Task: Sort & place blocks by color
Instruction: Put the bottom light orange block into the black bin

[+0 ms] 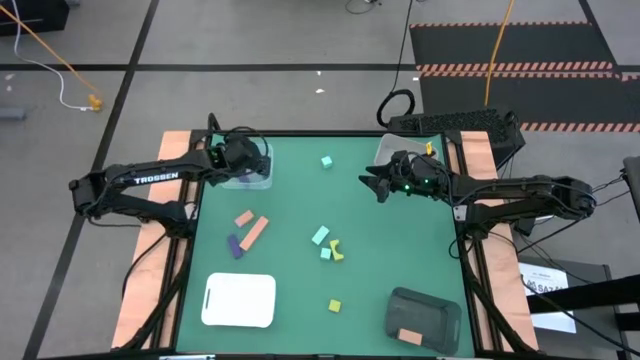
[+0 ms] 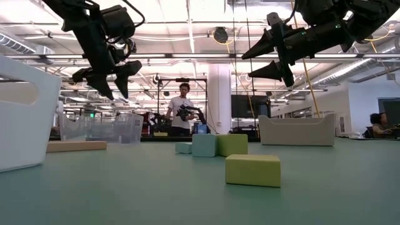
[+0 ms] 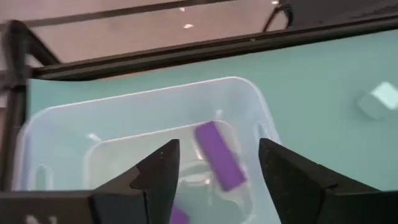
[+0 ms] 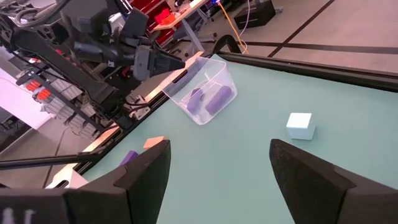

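My left gripper (image 1: 258, 163) (image 3: 218, 142) hangs open over a clear tub (image 3: 242, 87) at the table's far left. A purple bar (image 3: 219, 155) lies in the tub below the fingers, beside another purple piece (image 3: 179, 214). My right gripper (image 1: 368, 184) (image 4: 219, 144) waits open above the far right of the mat, holding nothing. Loose on the mat are two pink blocks (image 1: 252, 228), a purple block (image 1: 236, 246), a mint cube (image 1: 326, 161), mint blocks (image 1: 321, 238), a yellow piece (image 1: 338, 250) and a yellow cube (image 1: 334, 305).
A grey tub (image 1: 398, 150) stands at the far right behind my right gripper. A white tray (image 1: 238, 300) lies near left. A dark tray (image 1: 423, 318) near right holds a pink block (image 1: 410, 335). A person (image 2: 181, 112) stands in the room beyond the table.
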Available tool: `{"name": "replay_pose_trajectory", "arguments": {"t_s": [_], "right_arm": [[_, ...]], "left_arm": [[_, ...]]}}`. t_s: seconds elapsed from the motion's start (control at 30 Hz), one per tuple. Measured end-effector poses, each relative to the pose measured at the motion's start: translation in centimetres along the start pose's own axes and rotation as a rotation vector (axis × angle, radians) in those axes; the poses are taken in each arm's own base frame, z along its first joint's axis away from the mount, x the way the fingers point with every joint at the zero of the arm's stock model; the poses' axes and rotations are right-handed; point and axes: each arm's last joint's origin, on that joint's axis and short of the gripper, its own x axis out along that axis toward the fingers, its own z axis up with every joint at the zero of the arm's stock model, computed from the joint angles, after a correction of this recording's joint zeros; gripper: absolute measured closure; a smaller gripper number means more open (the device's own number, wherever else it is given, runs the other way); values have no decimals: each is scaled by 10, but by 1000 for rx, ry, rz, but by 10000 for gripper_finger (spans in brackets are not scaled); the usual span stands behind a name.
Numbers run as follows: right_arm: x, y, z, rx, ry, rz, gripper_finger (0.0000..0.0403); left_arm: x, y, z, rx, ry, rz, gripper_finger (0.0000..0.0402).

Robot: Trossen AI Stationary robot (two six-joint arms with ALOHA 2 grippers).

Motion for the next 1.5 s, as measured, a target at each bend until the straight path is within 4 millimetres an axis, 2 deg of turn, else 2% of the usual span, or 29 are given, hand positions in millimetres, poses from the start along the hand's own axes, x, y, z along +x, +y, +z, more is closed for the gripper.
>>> {"name": "replay_pose_trajectory", "arguments": {"t_s": [0.1, 0.23, 0.43, 0.57, 1.03, 1.33, 1.5], "right_arm": [[0, 0, 0, 0, 0, 0, 140], [0, 0, 0, 0, 0, 0, 140], [0, 0, 0, 0, 0, 0, 140], [0, 0, 0, 0, 0, 0, 140], [0, 0, 0, 0, 0, 0, 140], [0, 0, 0, 0, 0, 0, 140], [0, 0, 0, 0, 0, 0, 140]], "left_arm": [[-1, -4, -2, 44, 44, -76, 167], [-9, -18, -11, 224, 102, -237, 162], [-32, -47, -30, 444, 44, -451, 168], [-45, -58, -44, 528, 40, -528, 171], [-71, -38, -99, 435, 415, -326, 171], [-93, -30, -125, 365, 499, -242, 171], [-89, -31, -141, 355, 510, -215, 155]]}}
